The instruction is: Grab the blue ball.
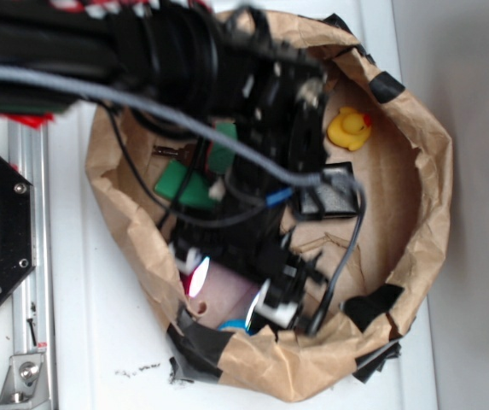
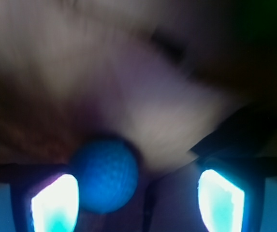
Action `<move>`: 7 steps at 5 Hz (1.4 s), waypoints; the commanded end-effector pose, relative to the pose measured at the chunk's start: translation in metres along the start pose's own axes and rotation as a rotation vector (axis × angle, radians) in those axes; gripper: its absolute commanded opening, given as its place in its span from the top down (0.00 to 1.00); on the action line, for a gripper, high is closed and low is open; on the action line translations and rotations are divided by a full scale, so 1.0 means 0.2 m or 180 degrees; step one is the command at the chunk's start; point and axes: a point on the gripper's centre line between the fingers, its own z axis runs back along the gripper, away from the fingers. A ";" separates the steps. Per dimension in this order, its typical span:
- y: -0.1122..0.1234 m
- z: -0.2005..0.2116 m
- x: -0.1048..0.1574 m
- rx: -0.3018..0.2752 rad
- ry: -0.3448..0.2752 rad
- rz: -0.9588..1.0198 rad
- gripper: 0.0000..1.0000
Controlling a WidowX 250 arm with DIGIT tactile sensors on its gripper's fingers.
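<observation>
The blue ball (image 2: 105, 175) fills the lower middle of the wrist view, round and bright blue with a faintly textured skin. It lies between my gripper's (image 2: 138, 200) two glowing pads, right against the left pad (image 2: 56, 203) and well apart from the right pad (image 2: 220, 200). The gripper is open. In the exterior view the gripper (image 1: 227, 295) points down into the near side of a brown paper nest, and only a sliver of the blue ball (image 1: 234, 325) shows below it. The wrist view is blurred.
The crumpled paper wall (image 1: 423, 196), patched with black tape (image 1: 372, 306), rings the workspace. Inside it are a yellow rubber duck (image 1: 349, 128) at the far right, a green block (image 1: 195, 175) under the arm, a black wallet and a pinkish patch (image 1: 227, 290).
</observation>
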 end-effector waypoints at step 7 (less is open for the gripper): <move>0.04 0.27 -0.06 -0.0497 -0.1322 -0.0292 1.00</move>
